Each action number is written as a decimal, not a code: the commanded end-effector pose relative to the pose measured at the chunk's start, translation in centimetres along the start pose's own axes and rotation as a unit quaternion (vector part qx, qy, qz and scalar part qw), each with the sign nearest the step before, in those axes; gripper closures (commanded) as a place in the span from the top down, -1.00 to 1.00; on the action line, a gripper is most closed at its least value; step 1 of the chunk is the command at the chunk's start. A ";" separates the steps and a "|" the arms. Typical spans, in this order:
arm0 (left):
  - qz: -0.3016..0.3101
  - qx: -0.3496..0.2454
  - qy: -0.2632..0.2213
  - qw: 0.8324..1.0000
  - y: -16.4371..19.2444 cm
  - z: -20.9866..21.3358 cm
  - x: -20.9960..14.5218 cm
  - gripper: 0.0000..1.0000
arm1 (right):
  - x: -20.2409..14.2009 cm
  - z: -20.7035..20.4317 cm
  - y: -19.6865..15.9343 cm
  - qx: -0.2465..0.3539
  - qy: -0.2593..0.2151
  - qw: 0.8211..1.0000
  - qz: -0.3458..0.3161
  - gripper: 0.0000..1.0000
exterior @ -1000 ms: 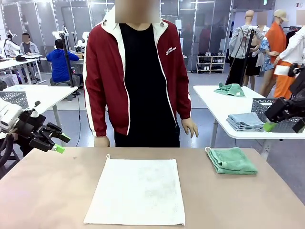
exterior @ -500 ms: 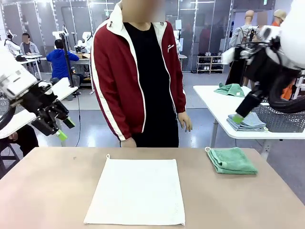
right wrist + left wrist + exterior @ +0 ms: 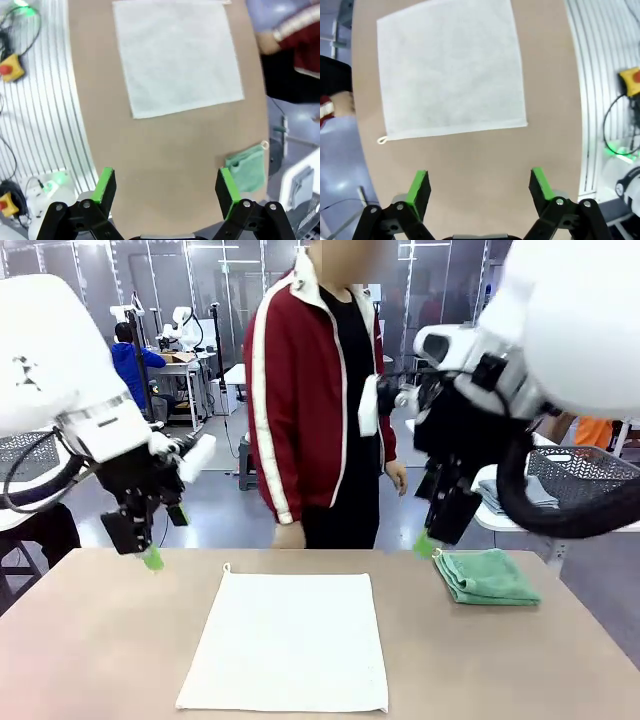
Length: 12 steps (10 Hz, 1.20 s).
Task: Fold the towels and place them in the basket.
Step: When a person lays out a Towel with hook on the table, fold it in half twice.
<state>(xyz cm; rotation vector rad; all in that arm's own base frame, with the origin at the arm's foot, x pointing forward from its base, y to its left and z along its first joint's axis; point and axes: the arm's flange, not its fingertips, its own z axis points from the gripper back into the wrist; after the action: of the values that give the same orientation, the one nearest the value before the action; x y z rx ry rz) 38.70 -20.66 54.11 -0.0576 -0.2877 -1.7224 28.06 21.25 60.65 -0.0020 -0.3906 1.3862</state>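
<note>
Tan tabletop (image 3: 90, 660): nearest the viewer, a plain surface shared by two robot arms and a person.
White towel (image 3: 290, 640): spread flat in a single layer at the middle of the table, with its small corner loop (image 3: 227, 567) at the far left corner. It is probably laid open so the edges are free to pinch. It is not yet folded.
Green towel (image 3: 487, 577): to the right of the white one and apart from it, near the table's far right. It is folded into a small pad and looks ready to go into a basket.
Left gripper (image 3: 165, 537): hangs over the far left of the table, pointing down, with its fingers spread wide and nothing in them. Its own camera looks down on the white towel's looped edge, so it is probably lining up on that side.
Right gripper (image 3: 437, 530): hangs between the two towels, just beside the green one, with its fingers spread wide and empty.
Person (image 3: 320, 410): stands at the far edge, turned sideways, in a red jacket with white trim. One hand hangs low, touching nothing.
Lattice basket (image 3: 590, 475): grey, on a white side table beyond the right arm, with folded grey-blue cloth beside it. I cannot tell whether it is the one meant for the towels.
Likely step: the first fold of the white towel.
</note>
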 end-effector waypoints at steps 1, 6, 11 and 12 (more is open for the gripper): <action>-0.006 -0.004 0.048 0.999 -1.4 -1.5 2.0 1.00 | 0.5 -2.0 0.1 0.023 0.040 0.997 0.057 1.00; 0.070 -0.030 0.123 0.989 -3.8 -4.7 5.7 1.00 | 2.1 -9.0 1.6 0.051 0.125 0.985 0.104 1.00; 0.062 -0.036 0.108 0.992 -3.8 -4.9 5.7 1.00 | 2.0 -9.1 2.0 0.051 0.119 0.988 0.088 1.00; 0.062 -0.036 0.108 0.992 -3.8 -4.9 5.7 1.00 | 2.0 -9.1 2.0 0.051 0.119 0.988 0.088 1.00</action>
<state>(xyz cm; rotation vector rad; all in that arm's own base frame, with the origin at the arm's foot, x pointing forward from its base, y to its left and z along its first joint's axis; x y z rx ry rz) 34.56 -26.73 49.94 0.0617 -0.0591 -1.5830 28.94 25.74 52.17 -0.1197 -0.1188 1.5621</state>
